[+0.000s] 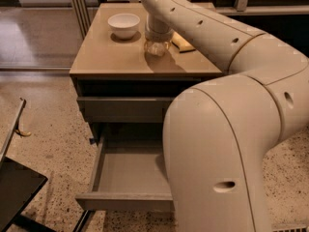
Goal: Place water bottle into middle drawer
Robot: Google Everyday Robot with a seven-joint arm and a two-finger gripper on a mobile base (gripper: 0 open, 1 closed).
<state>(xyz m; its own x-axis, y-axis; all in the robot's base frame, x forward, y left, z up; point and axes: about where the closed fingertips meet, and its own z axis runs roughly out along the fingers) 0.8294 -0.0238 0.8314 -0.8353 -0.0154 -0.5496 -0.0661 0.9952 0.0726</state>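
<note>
One water bottle stands far on the table, right of the white bowl, directly under the tool. Tool grip: cannot tell. Middle drawer pulled open, near.

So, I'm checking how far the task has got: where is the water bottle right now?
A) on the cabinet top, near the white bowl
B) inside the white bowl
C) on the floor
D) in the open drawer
A: the water bottle sits on the cabinet top, right of the white bowl, with the tool directly over it; the open middle drawer shows no bottle.
</note>
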